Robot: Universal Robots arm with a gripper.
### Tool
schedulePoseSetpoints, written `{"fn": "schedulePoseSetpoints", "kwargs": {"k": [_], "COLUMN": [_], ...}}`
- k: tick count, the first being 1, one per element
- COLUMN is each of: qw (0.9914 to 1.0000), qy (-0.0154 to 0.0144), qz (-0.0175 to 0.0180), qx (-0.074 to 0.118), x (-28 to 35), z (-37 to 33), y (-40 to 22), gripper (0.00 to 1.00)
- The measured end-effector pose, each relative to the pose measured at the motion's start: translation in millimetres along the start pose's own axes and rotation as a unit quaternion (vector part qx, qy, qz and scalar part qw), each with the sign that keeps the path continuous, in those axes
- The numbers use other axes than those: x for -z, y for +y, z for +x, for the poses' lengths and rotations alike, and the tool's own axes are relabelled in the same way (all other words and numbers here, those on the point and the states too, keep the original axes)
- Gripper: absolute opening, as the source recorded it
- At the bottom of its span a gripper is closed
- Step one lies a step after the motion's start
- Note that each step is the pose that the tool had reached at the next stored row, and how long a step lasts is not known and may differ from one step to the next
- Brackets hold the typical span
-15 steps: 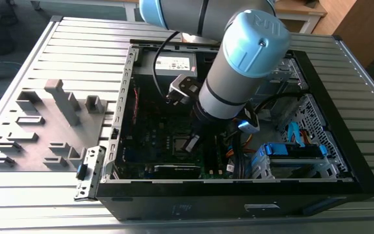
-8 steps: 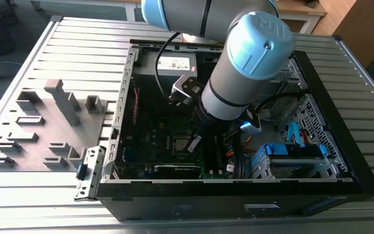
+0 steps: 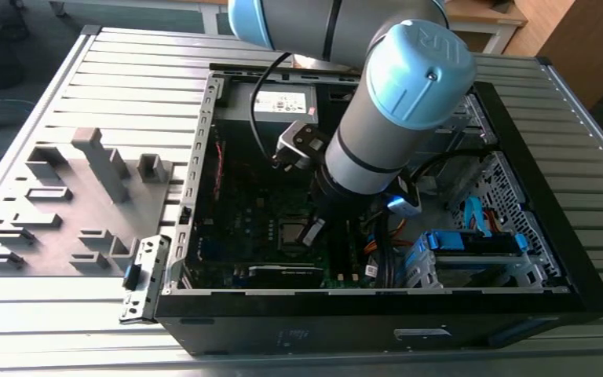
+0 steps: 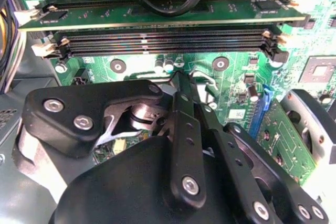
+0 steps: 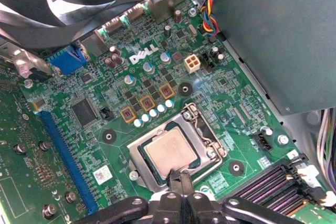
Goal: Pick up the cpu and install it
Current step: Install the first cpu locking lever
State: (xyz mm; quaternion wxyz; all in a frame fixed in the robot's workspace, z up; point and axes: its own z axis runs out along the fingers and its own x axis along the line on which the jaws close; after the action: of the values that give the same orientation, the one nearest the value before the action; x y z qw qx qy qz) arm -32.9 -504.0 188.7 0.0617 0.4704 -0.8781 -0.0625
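The cpu lies flat in its socket on the motherboard (inside the case on the bench). The pincer hangs at the chip's edge, fingers drawn together, gripping nothing.

cpu in motherboard socket, inside case, block tray on exterior view's left

Inside the open case, the socket frame rings the cpu (memory slots crowd near), leaving free room only above.
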Motion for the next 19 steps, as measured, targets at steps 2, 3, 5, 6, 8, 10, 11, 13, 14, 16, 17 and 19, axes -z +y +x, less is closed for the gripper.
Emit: {"fn": "schedulePoseSetpoints", "kwargs": {"k": [2, 3, 5, 6, 8, 10, 11, 13, 14, 16, 17, 19], "qw": [1.00000, 0.99999, 0.99999, 0.99999, 0.99999, 0.99999, 0.99999, 0.99995, 0.99991, 0.99980, 0.99975, 0.99962], "qy": [0.0008, 0.0012, 0.0016, 0.0015, 0.0014, 0.0014, 0.0016, 0.0023, 0.0027, 0.0038, 0.0042, 0.0052], "qz": [-0.0001, -0.0003, -0.0007, -0.0007, -0.0008, -0.0008, -0.0008, -0.0006, -0.0004, -0.0001, 0.0001, 0.0003], "qx": [0.002, 0.003, 0.004, 0.004, 0.004, 0.004, 0.005, 0.010, 0.013, 0.019, 0.022, 0.027], "x": [-1.0, -1.4, -1.8, -1.9, -2.1, -2.1, -2.0, -1.9, -1.9, -1.7, -1.7, -1.6], "z": [0.1, 0.1, 0.0, 0.0, 0.0, 0.0, -0.2, -0.8, -1.1, -1.7, -1.8, -1.9], "y": [-0.3, -0.4, -0.6, -0.6, -0.6, -0.6, -0.8, -1.6, -2.1, -2.9, -3.0, -3.3], "gripper": [0.11, 0.11, 0.11, 0.11, 0.11, 0.11, 0.11, 0.11, 0.11, 0.11, 0.11, 0.11]}}
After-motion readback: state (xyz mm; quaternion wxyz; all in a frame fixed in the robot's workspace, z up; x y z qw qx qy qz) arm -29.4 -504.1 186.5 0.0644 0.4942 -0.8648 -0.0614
